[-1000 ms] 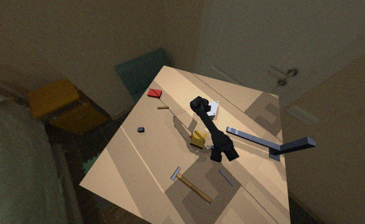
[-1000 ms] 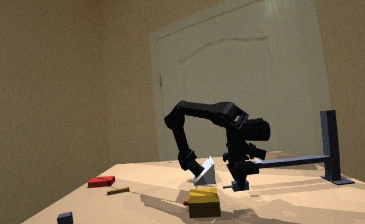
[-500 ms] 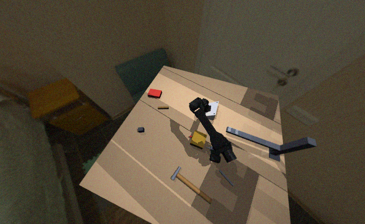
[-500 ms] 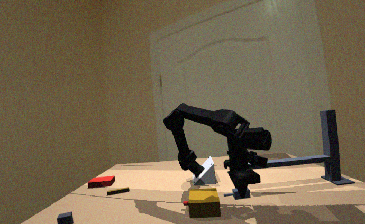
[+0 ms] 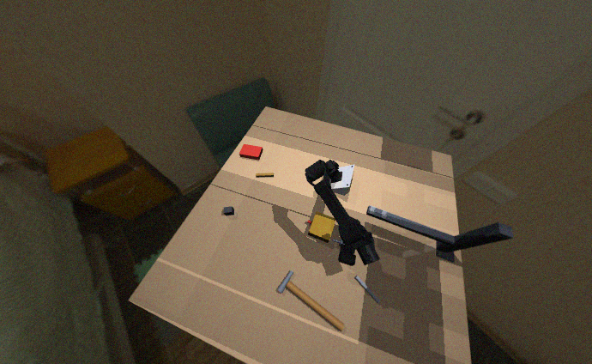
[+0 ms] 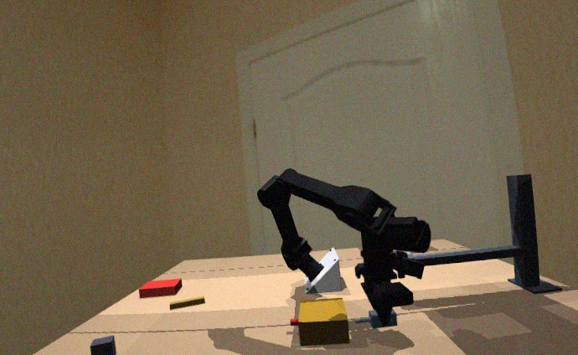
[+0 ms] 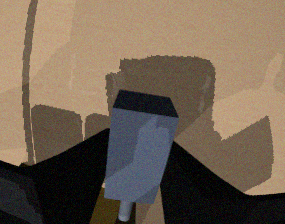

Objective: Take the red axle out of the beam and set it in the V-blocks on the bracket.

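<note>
Well, at the near left of the table (image 5: 190, 252) (image 6: 238, 304) (image 7: 193, 30) sits a small dark cube (image 5: 228, 210) (image 6: 102, 345). Beyond it, at the far left, lies a flat red block (image 5: 250, 150) (image 6: 160, 288), with a thin yellow bar (image 5: 264, 174) (image 6: 187, 302) to its right and a little nearer. A hammer (image 5: 315, 305) lies on the near side, its head toward the left.

Near the middle is the yellow beam (image 5: 322, 226) (image 6: 323, 321), and the red axle (image 5: 308, 222) (image 6: 294, 321) is in it, a short end poking out on the left. Farther back, the white sloped wedge (image 5: 346, 177) (image 6: 333, 272) stands by the black arm (image 5: 333, 203) (image 6: 313, 187).

Just right of the beam, the gripper (image 5: 346, 247) (image 6: 384, 318) (image 7: 137, 140) points down, its fingers pinching a blue-grey block with a slim pin (image 5: 338, 241) (image 6: 390, 318) (image 7: 139, 159); the pin points left at the beam. A thin grey rod (image 5: 367, 289) lies nearer, and at the right a dark post with a long bar (image 5: 411, 226) (image 6: 524, 228) stands.
</note>
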Robot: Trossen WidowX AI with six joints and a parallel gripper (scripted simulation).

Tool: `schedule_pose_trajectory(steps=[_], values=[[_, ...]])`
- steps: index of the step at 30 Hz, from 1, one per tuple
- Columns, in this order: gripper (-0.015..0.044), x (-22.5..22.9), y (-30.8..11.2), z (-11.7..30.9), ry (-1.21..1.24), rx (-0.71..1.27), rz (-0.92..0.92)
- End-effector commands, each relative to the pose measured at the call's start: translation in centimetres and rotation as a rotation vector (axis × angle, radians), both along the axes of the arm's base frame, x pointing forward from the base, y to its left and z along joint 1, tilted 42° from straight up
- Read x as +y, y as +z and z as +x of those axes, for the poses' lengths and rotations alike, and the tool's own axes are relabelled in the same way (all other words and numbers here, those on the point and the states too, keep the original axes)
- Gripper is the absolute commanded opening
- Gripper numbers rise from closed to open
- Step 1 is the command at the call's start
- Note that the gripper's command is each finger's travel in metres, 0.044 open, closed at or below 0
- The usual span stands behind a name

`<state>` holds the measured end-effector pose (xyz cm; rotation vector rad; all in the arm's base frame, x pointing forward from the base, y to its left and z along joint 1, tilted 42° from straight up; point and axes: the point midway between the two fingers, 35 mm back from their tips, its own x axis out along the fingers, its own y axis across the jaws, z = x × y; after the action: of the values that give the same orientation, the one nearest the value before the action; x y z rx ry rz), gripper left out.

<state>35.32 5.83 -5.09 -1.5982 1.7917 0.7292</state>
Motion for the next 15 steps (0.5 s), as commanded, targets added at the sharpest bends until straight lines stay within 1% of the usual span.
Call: schedule_pose_trajectory(steps=[1,14,15], values=[[0.0000,-0.6,-0.6,-0.3,0.004,0.009,-0.006],[0.0000,-1.7,-1.7,-0.6,0.004,0.009,-0.008],[0.0026,-1.5,-1.5,-0.4,-0.001,0.002,-0.003]])
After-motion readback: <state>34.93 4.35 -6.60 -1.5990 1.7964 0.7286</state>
